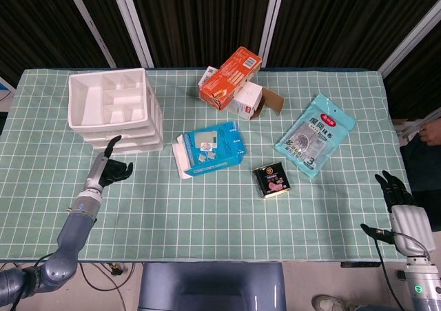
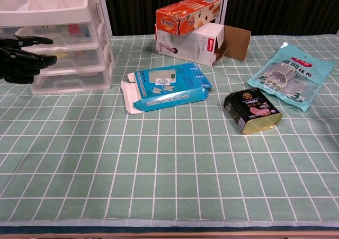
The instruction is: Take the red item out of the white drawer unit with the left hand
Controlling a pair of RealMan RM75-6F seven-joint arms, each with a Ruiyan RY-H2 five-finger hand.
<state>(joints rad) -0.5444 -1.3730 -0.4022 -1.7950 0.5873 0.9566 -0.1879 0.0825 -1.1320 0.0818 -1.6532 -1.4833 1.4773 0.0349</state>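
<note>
The left hand (image 2: 21, 59) hovers with fingers spread and empty, fingertips just short of the white drawer unit (image 2: 63, 48) front. The red item is discernible behind the closed drawers. Approach step; next, hook a drawer handle and pull.

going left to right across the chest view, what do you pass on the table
left hand → white drawer unit → blue box → black tin → teal pouch
</note>
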